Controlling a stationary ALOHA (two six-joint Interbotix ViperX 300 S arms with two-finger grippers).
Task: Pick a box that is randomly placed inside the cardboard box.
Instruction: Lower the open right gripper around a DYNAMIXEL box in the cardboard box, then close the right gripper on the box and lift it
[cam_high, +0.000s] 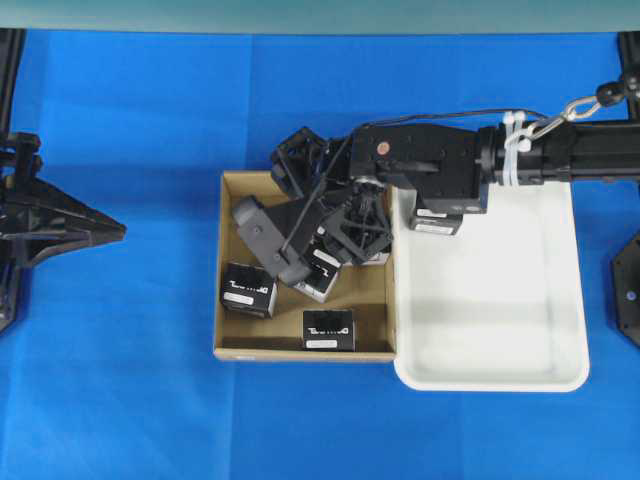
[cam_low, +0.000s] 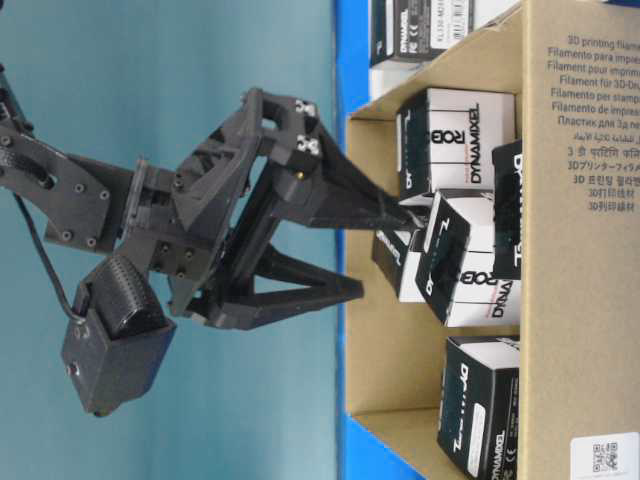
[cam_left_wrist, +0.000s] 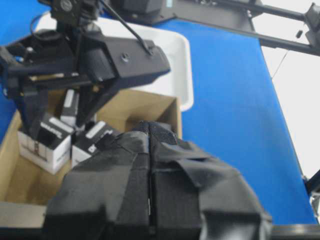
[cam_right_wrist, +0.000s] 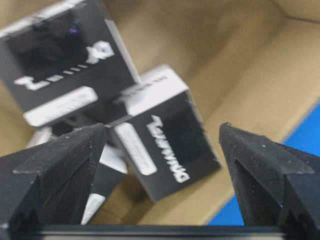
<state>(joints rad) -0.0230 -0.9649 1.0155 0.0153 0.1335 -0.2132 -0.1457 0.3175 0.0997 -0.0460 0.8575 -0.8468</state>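
Right wrist view: we see the right gripper (cam_right_wrist: 162, 150) spread wide, holding nothing, its fingers (cam_right_wrist: 60, 165) flanking a tilted box (cam_right_wrist: 165, 132) at frame centre inside the cardboard box (cam_right_wrist: 260, 75). Left wrist view: the left gripper (cam_left_wrist: 150, 200) is pressed shut, empty. Overhead, the carton sits mid-frame on a blue table (cam_high: 120, 400), touching a white tray (cam_high: 500, 310) on its right; a teal wall (cam_low: 150, 80) stands behind.
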